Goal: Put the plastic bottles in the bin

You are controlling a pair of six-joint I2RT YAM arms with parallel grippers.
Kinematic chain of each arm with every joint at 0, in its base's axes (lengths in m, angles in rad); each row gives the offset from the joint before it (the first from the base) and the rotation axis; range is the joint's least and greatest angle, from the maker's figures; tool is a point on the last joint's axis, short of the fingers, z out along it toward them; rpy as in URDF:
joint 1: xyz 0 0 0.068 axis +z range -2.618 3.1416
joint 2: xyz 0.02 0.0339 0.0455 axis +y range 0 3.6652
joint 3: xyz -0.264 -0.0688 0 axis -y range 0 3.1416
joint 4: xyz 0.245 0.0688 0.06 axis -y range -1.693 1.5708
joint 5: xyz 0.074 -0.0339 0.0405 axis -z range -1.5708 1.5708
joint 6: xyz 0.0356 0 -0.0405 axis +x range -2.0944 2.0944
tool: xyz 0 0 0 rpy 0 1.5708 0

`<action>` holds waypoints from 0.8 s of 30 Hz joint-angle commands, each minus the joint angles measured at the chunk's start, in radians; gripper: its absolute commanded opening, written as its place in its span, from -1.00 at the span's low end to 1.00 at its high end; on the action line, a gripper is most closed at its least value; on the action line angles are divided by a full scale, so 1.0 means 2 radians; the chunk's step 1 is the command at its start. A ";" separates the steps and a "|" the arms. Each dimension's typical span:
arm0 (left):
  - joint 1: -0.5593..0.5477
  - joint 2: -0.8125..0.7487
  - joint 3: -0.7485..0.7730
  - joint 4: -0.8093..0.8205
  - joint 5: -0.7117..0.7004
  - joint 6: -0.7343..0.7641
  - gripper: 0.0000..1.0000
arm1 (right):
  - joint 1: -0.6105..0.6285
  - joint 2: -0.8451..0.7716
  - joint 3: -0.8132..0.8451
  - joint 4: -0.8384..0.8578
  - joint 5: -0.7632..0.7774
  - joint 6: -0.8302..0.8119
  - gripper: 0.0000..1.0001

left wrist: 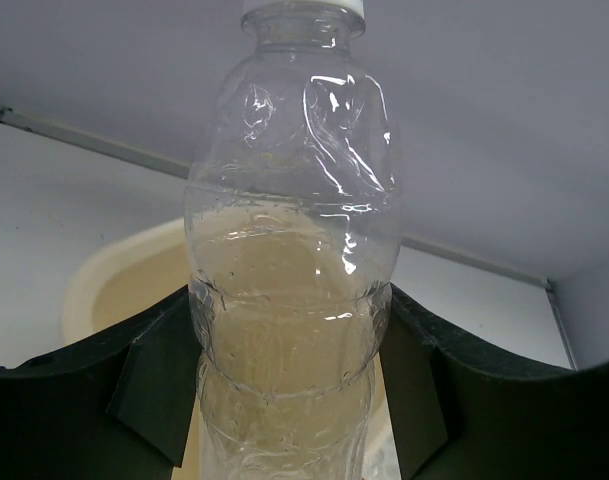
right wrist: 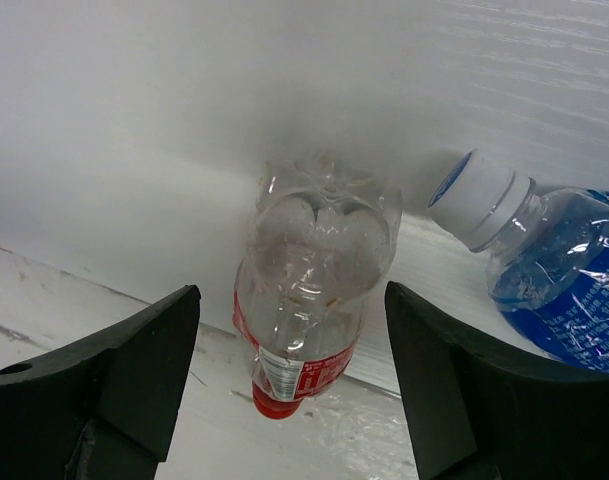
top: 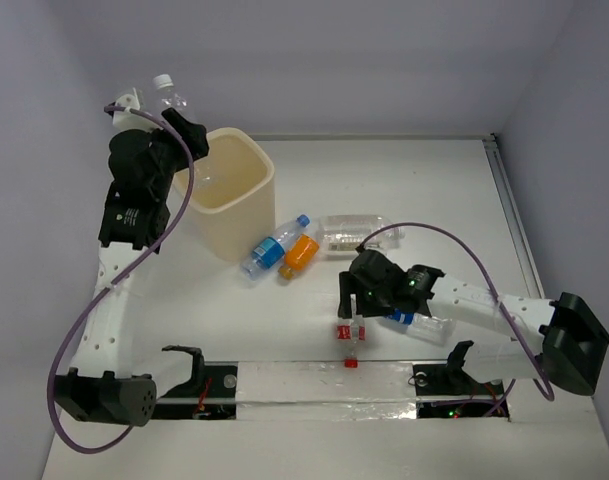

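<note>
The left gripper [left wrist: 289, 375] is closed on the held bottle [left wrist: 289, 200], a clear one with a white cap, and grips it at the lower body. The bottle stands almost upright in the fingers, cap up. In the top view it is up in the air at the far left, and the bin [top: 234, 195] lies just to the right of it and lower. In the left wrist view the cream rim shows behind and under the bottle, so I judge that the bottle is close to the opening but not yet over its middle. The coming move depends on this: a short way to the right, then release.

Right of the bin, on the table [top: 434, 190], a blue bottle [top: 274, 247] and an orange bottle [top: 300, 255] lie side by side and seem to touch. A clear bottle [top: 354, 235] lies just beyond them, its long axis left to right.

The right gripper [right wrist: 289, 300] is open and holds nothing. The red bottle [right wrist: 319, 260] lies between its two fingers but apart from both. Its long axis points to the near edge, red cap at the near end, so the jaws stand across the body – a good line for closing. A second blue bottle [right wrist: 554, 260] lies just beside the right finger, and I think this finger could push it. The right arm is clearly nearer to these two.
</note>
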 commanded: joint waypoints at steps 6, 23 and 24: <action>0.021 0.025 -0.052 0.133 -0.004 0.012 -0.11 | 0.012 0.032 -0.007 0.053 0.030 0.008 0.55; 0.021 -0.011 -0.077 0.138 0.063 0.029 0.67 | 0.022 -0.009 0.058 -0.006 0.060 0.003 -0.05; 0.021 -0.020 -0.075 0.131 0.081 0.025 0.63 | 0.022 -0.020 0.072 -0.014 0.060 0.000 -0.05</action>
